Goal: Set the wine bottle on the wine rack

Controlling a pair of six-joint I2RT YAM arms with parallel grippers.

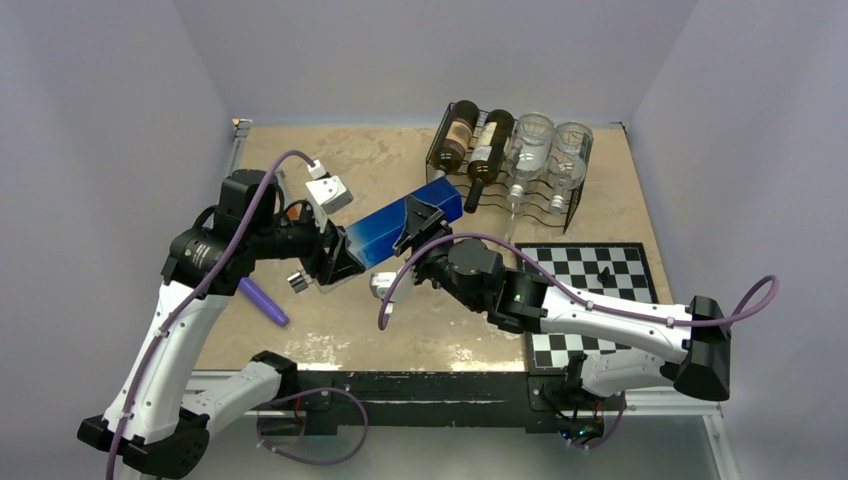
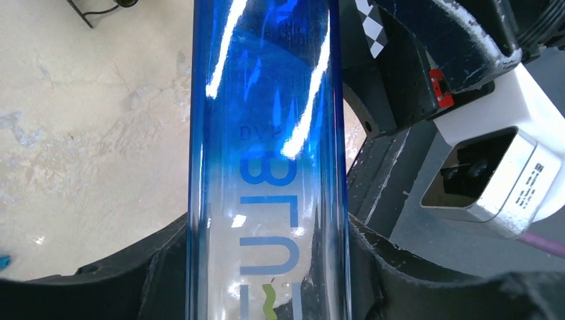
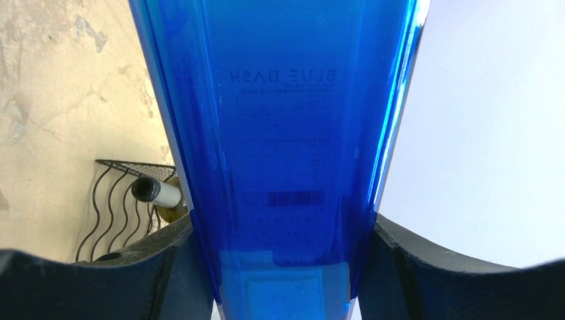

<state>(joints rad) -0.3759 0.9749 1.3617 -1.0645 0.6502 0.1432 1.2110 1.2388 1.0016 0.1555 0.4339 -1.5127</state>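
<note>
Right gripper (image 1: 415, 224) clamps the bottle (image 1: 385, 232) at its upper-right part. Left gripper (image 1: 343, 256) presses both sides of the lower-left end. The bottle hangs slanted at frame centre, clear of the table. This looks like the handover from right to left. Next, open the right gripper, then swing the bottle to the rack (image 1: 572, 200) at upper right. Its top row looks full, so aim lower.

Both wrist views cut off the bottle (image 2: 266, 167) at each end. Its fine print blurs. The rack (image 3: 126, 164) sits half hidden behind it.
</note>
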